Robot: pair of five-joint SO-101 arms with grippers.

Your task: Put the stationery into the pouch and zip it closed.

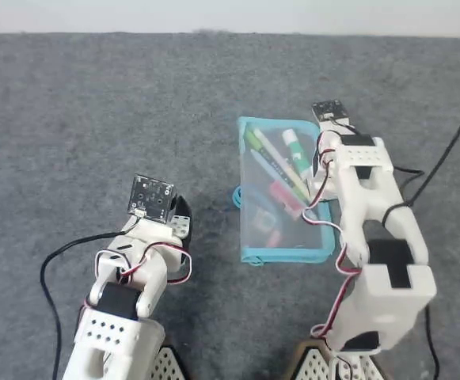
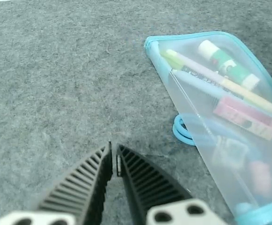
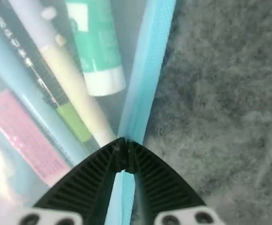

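High view: the stationery (image 1: 275, 168) lies inside the pouch (image 1: 242, 214), so packing looks done and zipping seems to be what is left. The worktop (image 1: 95, 103) is grey felt, with a pale wall (image 1: 214, 14) beyond. Left wrist view: the left jaws are pressed together and empty, and the pouch lies apart, ahead of their tips. Right wrist view: the right jaws pinch the pouch's blue zip edge (image 3: 150, 70).

The table (image 1: 95, 103) has a grey, felt-like cover. On it a clear pouch (image 1: 289, 255) with blue edges lies flat (stationery (image 1: 273, 168) is inside), and a small blue ring (image 2: 179, 132) lies at the pouch's long side.
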